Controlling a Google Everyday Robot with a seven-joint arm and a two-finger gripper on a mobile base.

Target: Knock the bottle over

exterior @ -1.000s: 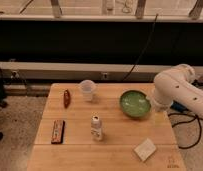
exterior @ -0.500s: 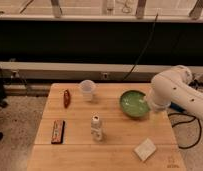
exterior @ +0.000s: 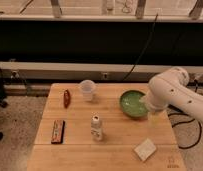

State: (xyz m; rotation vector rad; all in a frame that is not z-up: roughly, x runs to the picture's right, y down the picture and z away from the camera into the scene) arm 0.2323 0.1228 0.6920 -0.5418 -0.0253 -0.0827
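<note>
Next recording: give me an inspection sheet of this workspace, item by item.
Surface: wooden table, slatted top.
Job's things: bottle stands upright near the table's middle, white cap on, nothing touching it.
Clutter: clear cup behind the bottle; green bowl at right; reddish item and dark bar at left; white packet front right.
Grippers: gripper hangs below the white arm at the table's right edge, beside the bowl and well apart from the bottle.
Cables: black cable runs down the dark wall; another lies on the floor at right.
Surroundings: speckled floor; no people seen.
</note>
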